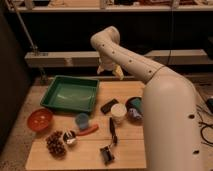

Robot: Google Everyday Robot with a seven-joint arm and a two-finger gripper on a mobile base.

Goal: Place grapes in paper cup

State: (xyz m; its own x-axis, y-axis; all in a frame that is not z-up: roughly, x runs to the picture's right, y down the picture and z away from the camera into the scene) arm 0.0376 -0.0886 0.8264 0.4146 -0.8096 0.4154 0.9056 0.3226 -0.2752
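Note:
The grapes (pixel 56 143), a dark reddish-brown bunch, lie near the front left corner of the wooden table (pixel 127 150). The white paper cup (pixel 118 113) stands upright near the table's middle, to the right of the grapes and farther back. My gripper (pixel 110 70) hangs above the table's far edge, well behind both things and touching neither. Its two yellowish fingers (pixel 118 72) point down, spread apart, with nothing between them. The white arm comes in from the right and hides the table's right side.
A green tray (pixel 71 94) sits at the back left and an orange bowl (pixel 40 119) at the left edge. A light-blue cup (pixel 82 120), an orange carrot (pixel 87 130), dark utensils (pixel 112 132) and a dark bowl (pixel 134 107) crowd the paper cup.

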